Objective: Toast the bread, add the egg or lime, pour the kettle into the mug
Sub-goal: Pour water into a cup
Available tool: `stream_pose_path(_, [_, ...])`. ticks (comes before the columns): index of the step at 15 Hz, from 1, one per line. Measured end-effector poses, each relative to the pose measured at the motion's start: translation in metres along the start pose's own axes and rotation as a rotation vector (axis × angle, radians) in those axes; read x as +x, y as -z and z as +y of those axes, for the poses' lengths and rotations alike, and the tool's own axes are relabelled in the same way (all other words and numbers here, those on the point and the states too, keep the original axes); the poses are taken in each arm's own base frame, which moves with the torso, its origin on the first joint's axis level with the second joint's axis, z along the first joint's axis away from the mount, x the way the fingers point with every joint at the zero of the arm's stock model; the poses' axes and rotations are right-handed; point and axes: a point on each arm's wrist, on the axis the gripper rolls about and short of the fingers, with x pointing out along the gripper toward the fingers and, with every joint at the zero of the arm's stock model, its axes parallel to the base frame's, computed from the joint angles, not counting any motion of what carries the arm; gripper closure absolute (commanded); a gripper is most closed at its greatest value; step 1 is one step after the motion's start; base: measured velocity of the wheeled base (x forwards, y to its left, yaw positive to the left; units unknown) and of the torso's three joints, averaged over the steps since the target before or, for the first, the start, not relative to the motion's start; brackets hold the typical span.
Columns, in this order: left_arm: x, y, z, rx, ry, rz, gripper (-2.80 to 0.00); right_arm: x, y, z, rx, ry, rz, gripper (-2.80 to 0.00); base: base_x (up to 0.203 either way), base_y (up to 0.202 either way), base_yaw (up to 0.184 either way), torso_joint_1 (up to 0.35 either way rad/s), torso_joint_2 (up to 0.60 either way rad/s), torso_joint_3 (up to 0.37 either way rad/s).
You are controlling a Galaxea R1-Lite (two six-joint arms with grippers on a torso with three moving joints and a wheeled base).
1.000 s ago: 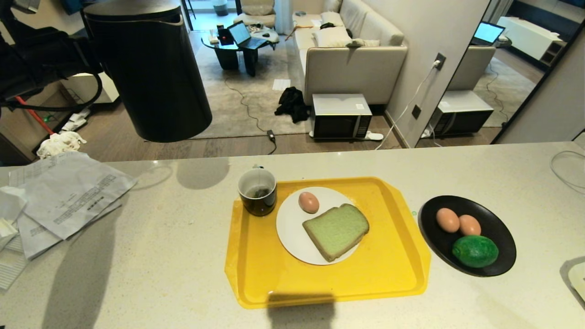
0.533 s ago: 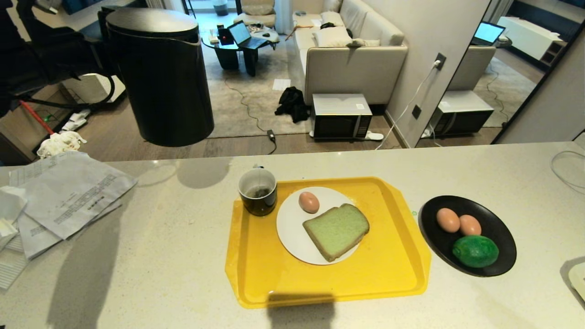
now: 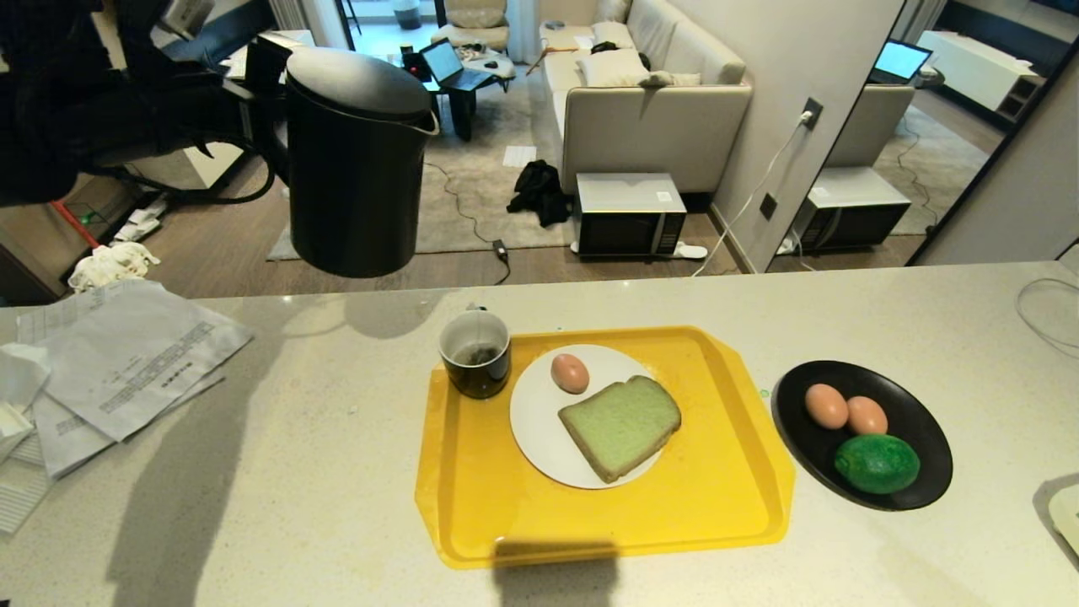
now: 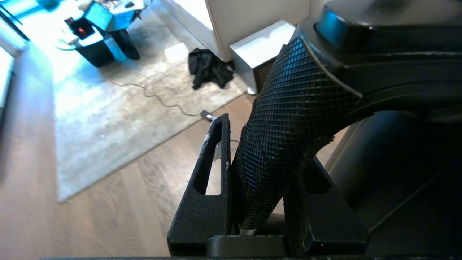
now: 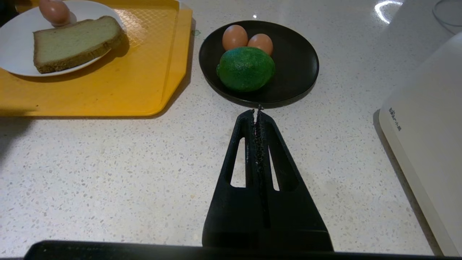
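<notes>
My left gripper is shut on the mesh-wrapped handle of the black kettle. It holds the kettle roughly upright in the air over the counter's far edge, spout to the right, up and left of the black mug. The mug stands on the yellow tray's far left corner. The green bread and one egg lie on a white plate. A black dish holds two eggs and the lime. My right gripper rests shut just short of that dish.
Loose papers lie on the counter's left side. A white appliance stands at the counter's right edge, next to the right gripper. A thin cable loop lies at the far right. Behind the counter is a living-room floor.
The left arm has carried the kettle to the right, closer to the mug, and turned it so its spout now points right. The tray, dishes and right gripper have not moved.
</notes>
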Motion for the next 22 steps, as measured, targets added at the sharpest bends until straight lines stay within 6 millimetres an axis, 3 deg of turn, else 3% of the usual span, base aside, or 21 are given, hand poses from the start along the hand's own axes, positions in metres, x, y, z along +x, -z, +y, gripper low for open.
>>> stream_pose_path(10, [0.013, -0.007, -0.032, 0.225, -0.044, 0.082, 0.00, 0.000, 0.000, 0.000, 0.000, 0.000, 0.000, 0.00, 0.000, 0.000, 0.000, 0.000, 0.00, 0.000])
stream_pose_path(22, [0.005, -0.015, -0.055, 0.490, -0.029, 0.256, 0.00, 0.000, 0.000, 0.000, 0.000, 0.000, 0.000, 0.00, 0.000, 0.000, 0.000, 0.000, 0.00, 0.000])
